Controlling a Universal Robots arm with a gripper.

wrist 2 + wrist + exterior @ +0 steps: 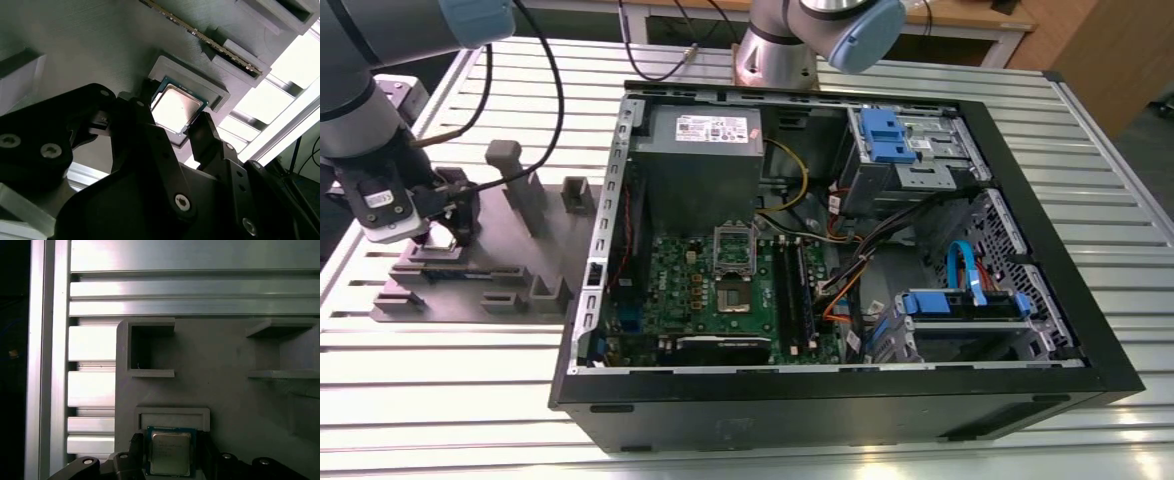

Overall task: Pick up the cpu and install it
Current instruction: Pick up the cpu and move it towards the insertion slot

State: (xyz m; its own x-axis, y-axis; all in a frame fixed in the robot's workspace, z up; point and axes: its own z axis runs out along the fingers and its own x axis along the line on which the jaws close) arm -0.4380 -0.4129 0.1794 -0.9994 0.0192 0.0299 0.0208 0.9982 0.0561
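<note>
Ribbed aluminium slats formed the table, with a black open computer case on it and, towards the exterior view's left of the case, a matte grey fixture whose surface showed fine layered ridges and boxy open slots. The gripper hung over that fixture, its black fingers closed in against two opposite edges of the cpu, which sat just above a raised square pocket of the fixture. The chip was a flat, near-square plate with a pale brushed-metal lid and a thin dark green rim, lid facing up, with no clear long axis.
</note>
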